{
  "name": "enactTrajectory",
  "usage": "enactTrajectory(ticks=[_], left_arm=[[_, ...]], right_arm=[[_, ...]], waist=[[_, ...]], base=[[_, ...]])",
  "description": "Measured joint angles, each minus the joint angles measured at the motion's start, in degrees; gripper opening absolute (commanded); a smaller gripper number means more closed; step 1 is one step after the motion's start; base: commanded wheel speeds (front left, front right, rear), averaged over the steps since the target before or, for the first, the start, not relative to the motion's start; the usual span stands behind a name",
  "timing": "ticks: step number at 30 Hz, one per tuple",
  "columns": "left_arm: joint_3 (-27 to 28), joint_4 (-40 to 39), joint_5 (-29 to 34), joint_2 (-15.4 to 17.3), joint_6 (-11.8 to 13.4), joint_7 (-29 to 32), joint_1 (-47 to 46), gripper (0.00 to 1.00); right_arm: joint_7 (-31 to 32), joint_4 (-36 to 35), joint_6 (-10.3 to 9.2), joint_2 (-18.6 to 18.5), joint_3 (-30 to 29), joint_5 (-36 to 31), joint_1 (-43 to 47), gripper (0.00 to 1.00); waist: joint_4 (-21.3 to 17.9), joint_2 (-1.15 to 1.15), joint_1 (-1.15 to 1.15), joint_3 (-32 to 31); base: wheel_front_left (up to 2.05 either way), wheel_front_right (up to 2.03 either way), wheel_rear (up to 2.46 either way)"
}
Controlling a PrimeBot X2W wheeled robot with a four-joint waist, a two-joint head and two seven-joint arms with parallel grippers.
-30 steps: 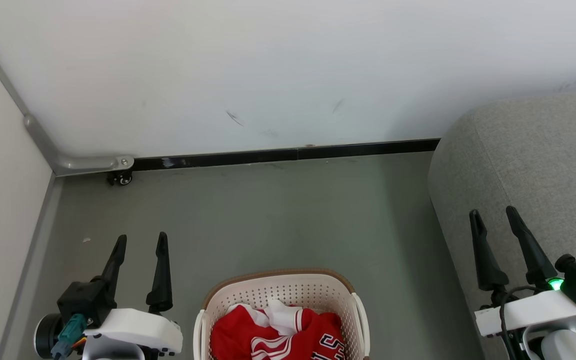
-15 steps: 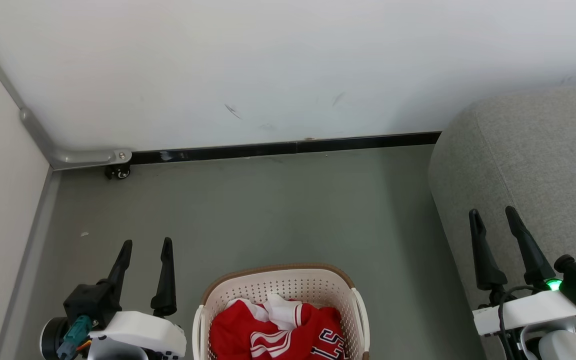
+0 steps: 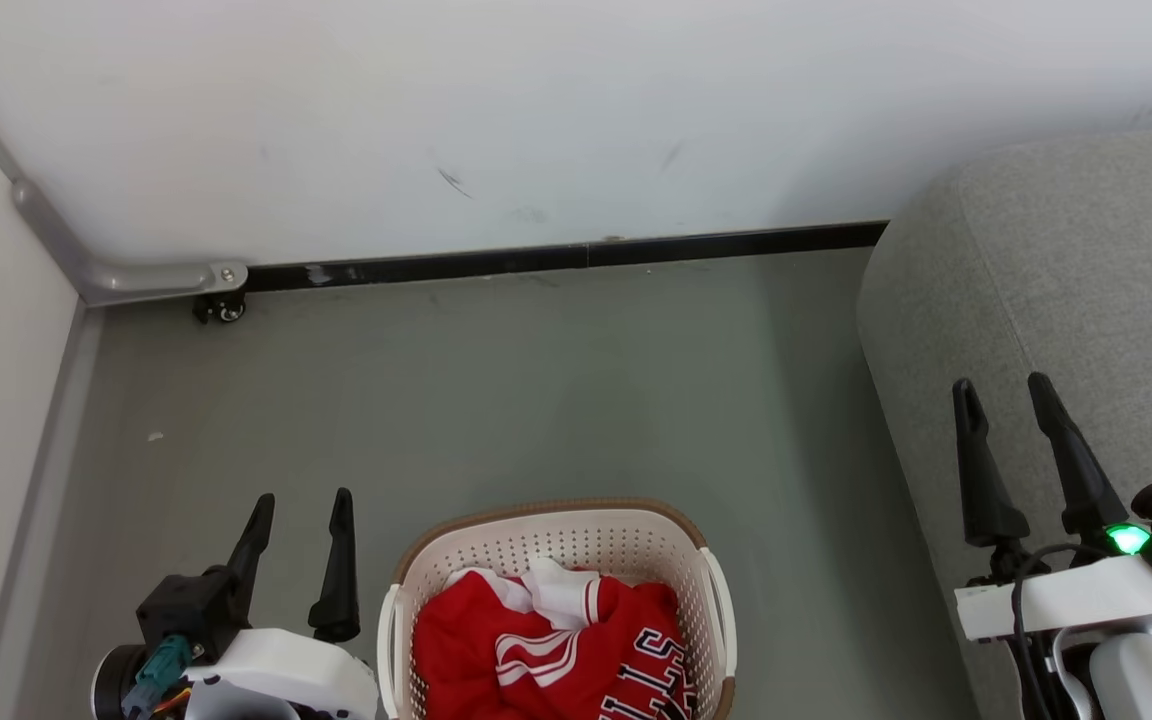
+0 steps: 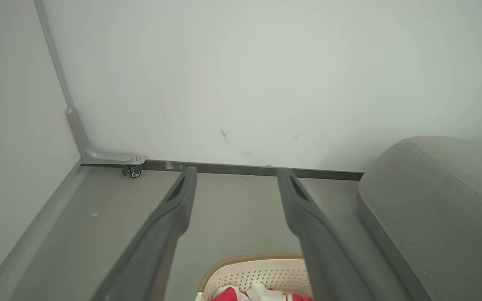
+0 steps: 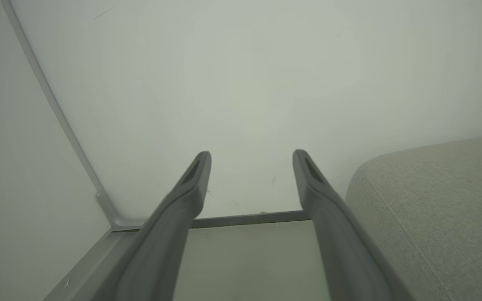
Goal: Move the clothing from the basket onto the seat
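perforated plastic basket (image 3: pixel 706 610), soft red cloth clothing (image 3: pixel 536 650), woven grey fabric seat (image 3: pixel 1066 290), matt floor (image 3: pixel 536 400).

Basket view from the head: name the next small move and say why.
Probably swing the left gripper to its right and down into the basket, onto the red clothing. It is open, empty and just beside the basket's rim, while the right gripper, also open, hangs over the seat. The clothing lies untouched in the basket.
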Motion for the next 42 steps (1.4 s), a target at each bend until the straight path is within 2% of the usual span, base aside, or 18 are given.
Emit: enactTrajectory(ticks=[21, 42], left_arm=[[-1.5, 2.1, 0.6, -0.4, -1.0, 0.0, -6.2, 1.0], [-4.0, 9.9, 2.2, -0.5, -2.0, 0.0, -13.3, 1.0]], right_arm=[[-0.1, -5.4, 0.0, 0.5, -1.1, 1.7, -3.8, 1.0], [-0.1, -8.2, 0.0, 1.0, -1.9, 3.5, -8.9, 1.0]], waist=[[-1.3, 0.0, 0.0, 8.5], [-3.6, 0.0, 0.0, 18.5]], base=[[0.0, 0.0, 0.0], [0.0, 0.0, 0.0]])
